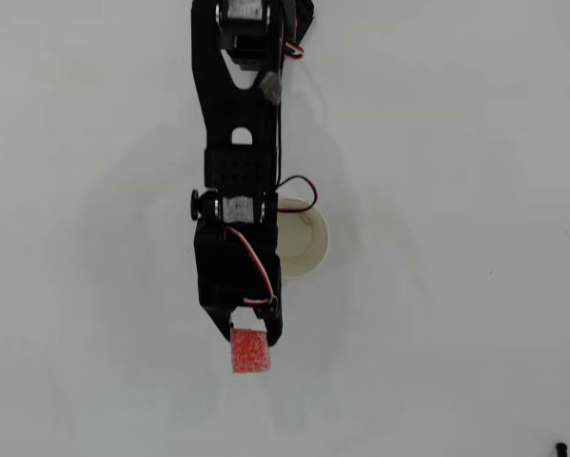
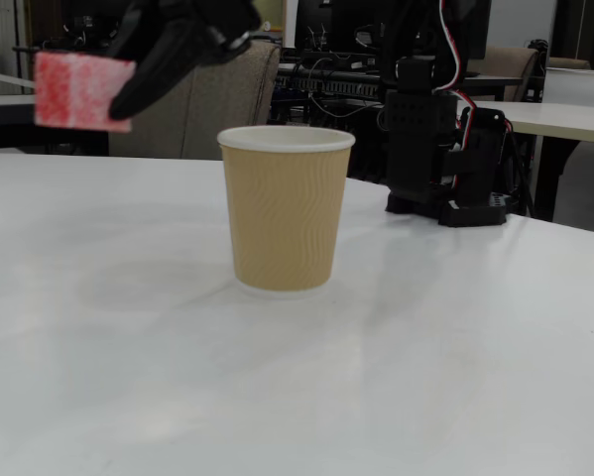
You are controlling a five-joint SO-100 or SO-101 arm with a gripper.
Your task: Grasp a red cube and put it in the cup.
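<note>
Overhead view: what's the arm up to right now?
The arm's gripper is shut on the red cube and holds it in the air; the fixed view shows the cube well above the white table, higher than the cup's rim. The cup stands upright on the table, partly hidden under the arm from above. The cube is off to one side of the cup, not over its opening, so the drop isn't done yet.

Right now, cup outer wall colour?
Tan, ripple-textured, white rim on the cup; fixed view shows it best.
</note>
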